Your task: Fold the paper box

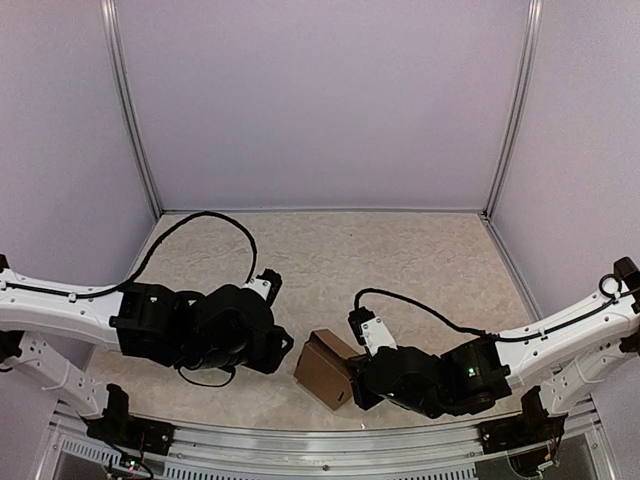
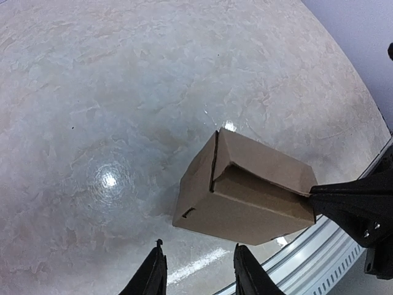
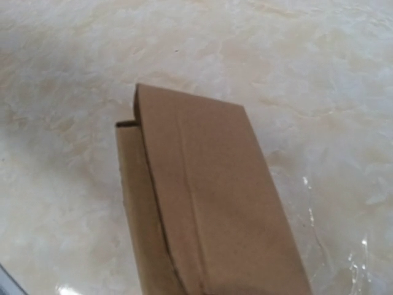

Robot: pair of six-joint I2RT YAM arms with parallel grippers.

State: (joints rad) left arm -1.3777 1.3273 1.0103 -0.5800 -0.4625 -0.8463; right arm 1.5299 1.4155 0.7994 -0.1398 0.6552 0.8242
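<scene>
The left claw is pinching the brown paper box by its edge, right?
Not quite. It is the right claw that is pinching the paper box by its edge. The left wrist view shows this. There, the left claw is open and is not touching the box.

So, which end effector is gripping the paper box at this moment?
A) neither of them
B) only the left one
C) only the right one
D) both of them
C: the right end effector pinches one edge of the paper box, while the left end effector stands open and apart from it.
</scene>
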